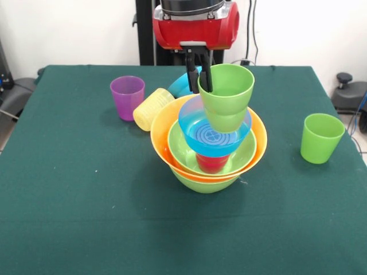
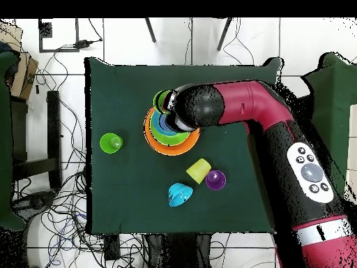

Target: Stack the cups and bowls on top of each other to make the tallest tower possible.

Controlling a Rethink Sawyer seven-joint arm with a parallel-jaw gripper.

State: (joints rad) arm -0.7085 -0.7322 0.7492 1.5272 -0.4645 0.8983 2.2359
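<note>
The tower stands mid-table: a lime green bowl (image 1: 203, 182) at the bottom, the large orange bowl (image 1: 163, 133), a second lime green bowl (image 1: 182, 153), the red cup (image 1: 212, 164) and a blue bowl (image 1: 212, 136) on top. My gripper (image 1: 200, 85) is shut on the rim of a light green cup (image 1: 228, 94), one finger inside it and one outside. The cup is upright with its base clear of the blue bowl. In the overhead view the arm (image 2: 230, 105) covers part of the tower (image 2: 162, 139), and the held cup (image 2: 163, 100) shows at its far edge.
A purple cup (image 1: 127, 96) stands upright, with the ribbed pale yellow cup (image 1: 152, 109) on its side next to it. A blue cup (image 1: 182, 86) lies tipped behind the tower. Another light green cup (image 1: 321, 137) stands alone at the right.
</note>
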